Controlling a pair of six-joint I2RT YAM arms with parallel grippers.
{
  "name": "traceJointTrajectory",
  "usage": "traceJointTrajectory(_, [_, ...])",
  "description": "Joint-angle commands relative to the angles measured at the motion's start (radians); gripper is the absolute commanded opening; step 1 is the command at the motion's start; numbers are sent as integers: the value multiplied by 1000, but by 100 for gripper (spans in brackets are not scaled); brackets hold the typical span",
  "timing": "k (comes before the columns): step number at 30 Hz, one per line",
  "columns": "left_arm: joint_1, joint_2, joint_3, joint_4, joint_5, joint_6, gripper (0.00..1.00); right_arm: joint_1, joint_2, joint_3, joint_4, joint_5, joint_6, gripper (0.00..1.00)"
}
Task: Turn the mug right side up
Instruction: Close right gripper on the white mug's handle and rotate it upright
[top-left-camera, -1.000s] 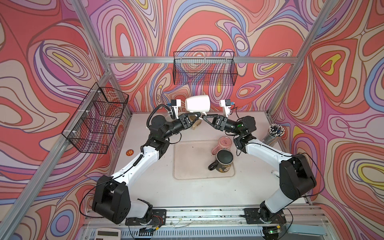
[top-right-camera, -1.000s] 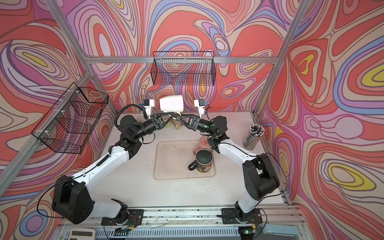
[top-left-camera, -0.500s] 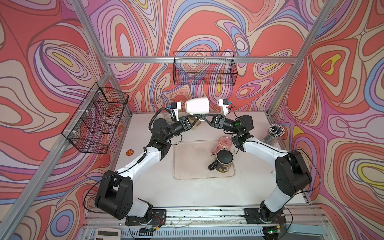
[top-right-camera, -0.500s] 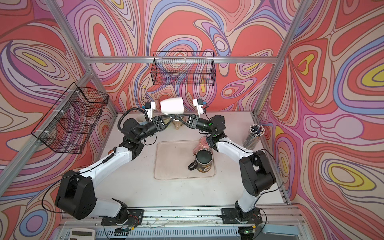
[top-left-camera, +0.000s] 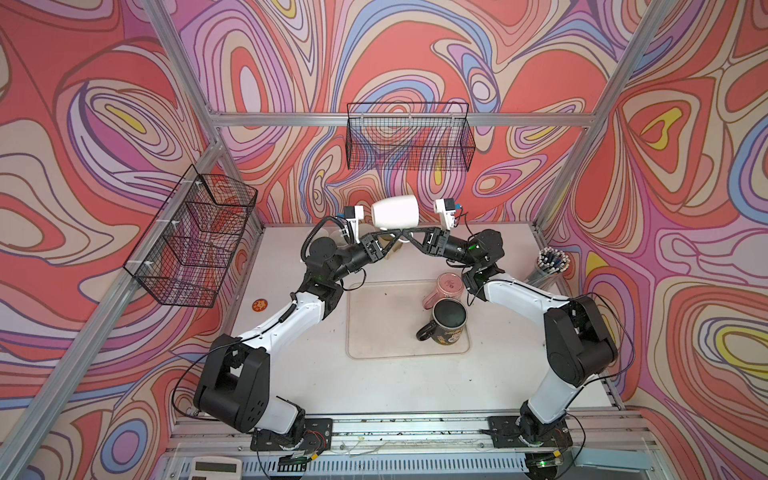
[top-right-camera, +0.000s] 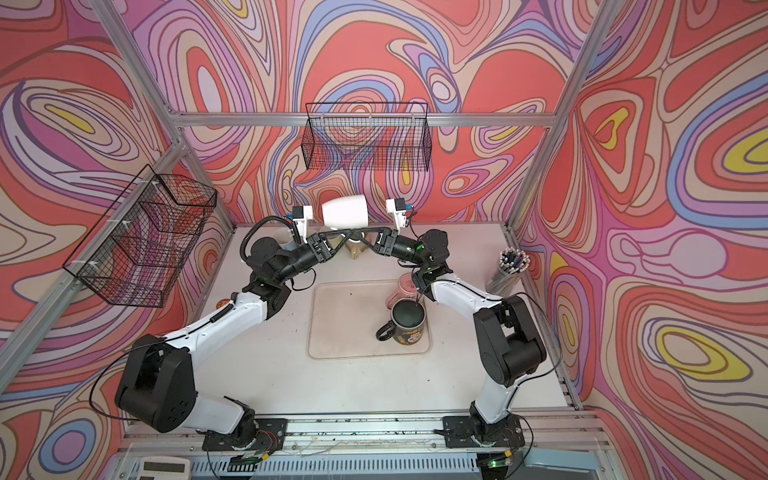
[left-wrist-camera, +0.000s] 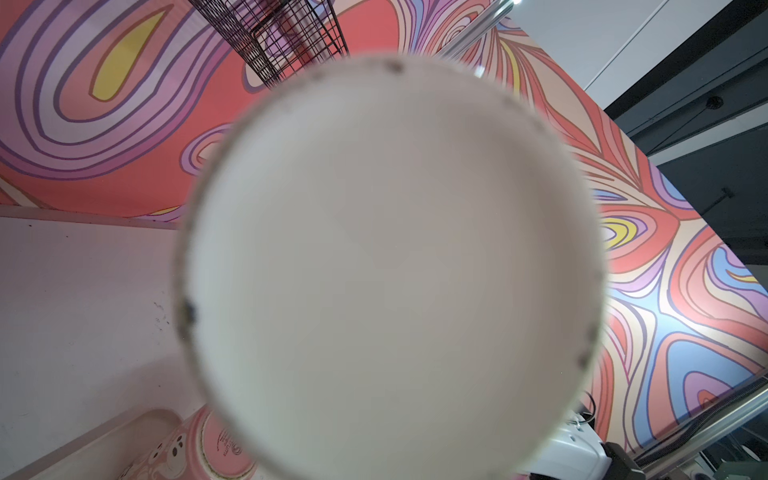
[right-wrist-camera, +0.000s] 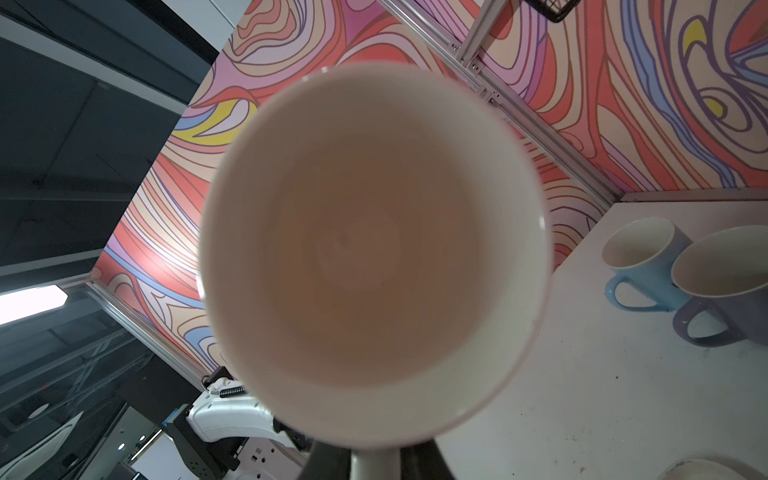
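Below centre of both top views, noted a black mug (top-left-camera: 449, 322) upright on the tray (top-left-camera: 374, 336), a pink mug (top-left-camera: 444, 287) just behind, a pen cup (top-left-camera: 550, 264) at the right edge of the desk (top-left-camera: 415, 386). Spotted blue mug (right-wrist-camera: 640, 257) and purple mug (right-wrist-camera: 723, 286) side by side in the right wrist view. Found the white mug (top-left-camera: 395, 212) on its side in mid-air at upper centre, left hand (top-left-camera: 405, 233) and right hand (right-wrist-camera: 376, 463) crossed beneath, both clamped on it.

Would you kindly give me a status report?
Left end effector shut on white mug. Right end effector shut on its handle. Mug aloft, on its side. Pink mug, black mug lower down, clear.
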Motion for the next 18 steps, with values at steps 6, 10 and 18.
traceJointTrajectory(6, [-24,8,-54,-18,11,50,0,7,-17,19,62,26,-19,0])
traceJointTrajectory(10, [-25,-11,-53,-68,4,78,0,7,-25,2,68,41,-22,0])
traceJointTrajectory(18, [-24,-40,-51,-137,-26,129,26,-17,-65,-40,66,44,-22,0])
